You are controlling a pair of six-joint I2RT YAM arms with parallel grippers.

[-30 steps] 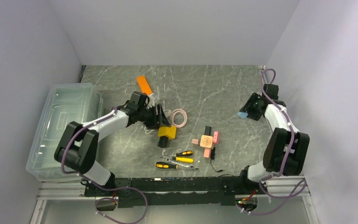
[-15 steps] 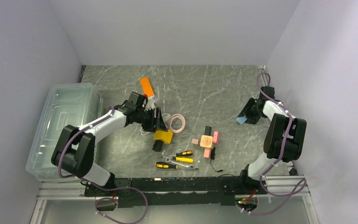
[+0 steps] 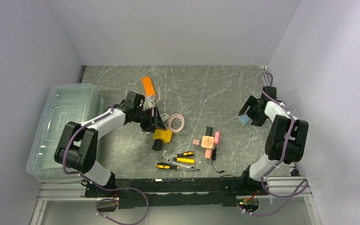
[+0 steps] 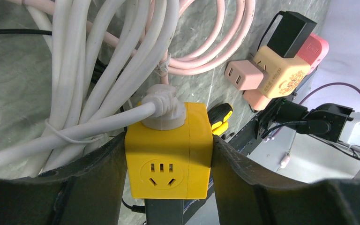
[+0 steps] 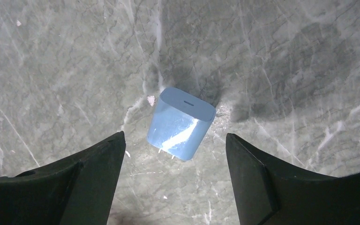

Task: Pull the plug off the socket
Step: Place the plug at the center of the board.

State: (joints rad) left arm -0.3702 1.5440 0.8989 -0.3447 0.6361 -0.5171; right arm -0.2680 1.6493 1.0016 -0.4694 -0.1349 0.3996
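1. Far L: clear bin sat at the table edge; prob. no part of this job.
2. L arm reached fwd & inward, low, wrist pitched down; L gripper was clamped tight on the yellow socket cube, one finger flat on each side face; judged a bracing hold, so the cube wouldn't drag along under a pull.
3. White plug sat seated in the cube's upper face, its white cable bundled just behind, pink cable coil beside; an empty outlet faced the wrist cam.
4. Centre: screwdrivers & adapter cluster lay near but apart from the cube; not involved.
5. R side: blue plug lay on bare table, well apart from the cube, prongs showing, in no socket; judged the task's plug, already off.
6. R arm was folded back on itself, wrist aimed down; R gripper hung over the blue plug w/ jaws spread wide, holding nothing, fingers either side & clear of it; read as a let-go pose.
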